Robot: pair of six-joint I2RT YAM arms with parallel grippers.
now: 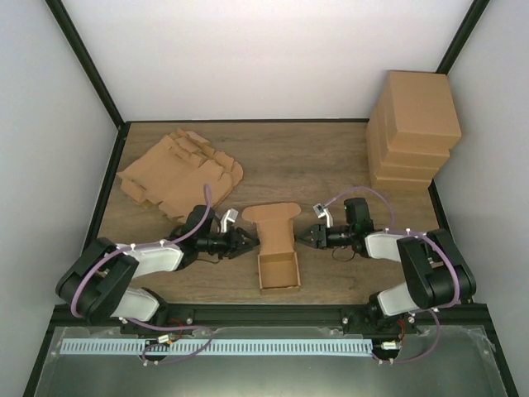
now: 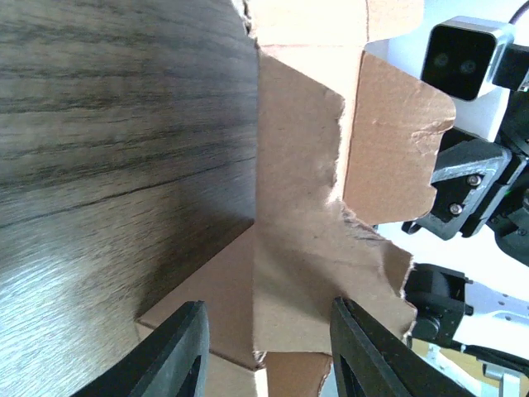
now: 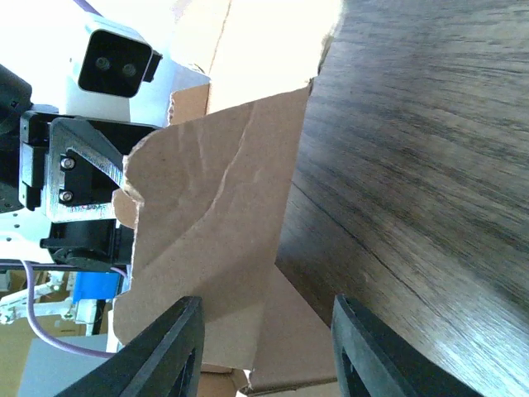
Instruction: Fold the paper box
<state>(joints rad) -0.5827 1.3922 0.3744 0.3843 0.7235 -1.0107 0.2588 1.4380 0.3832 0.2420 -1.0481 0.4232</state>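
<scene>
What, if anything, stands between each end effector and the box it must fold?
Nothing visible does. The left end effector and right end effector sit right at opposite sides of the box. The flat blanks and the stacked boxes lie farther back, out of the way.

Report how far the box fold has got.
Done: the box has its tray walls standing. In hand: left gripper and right gripper flank its sides, jaws open. Left: the lid flap stands raised off the table, not closed.
</scene>
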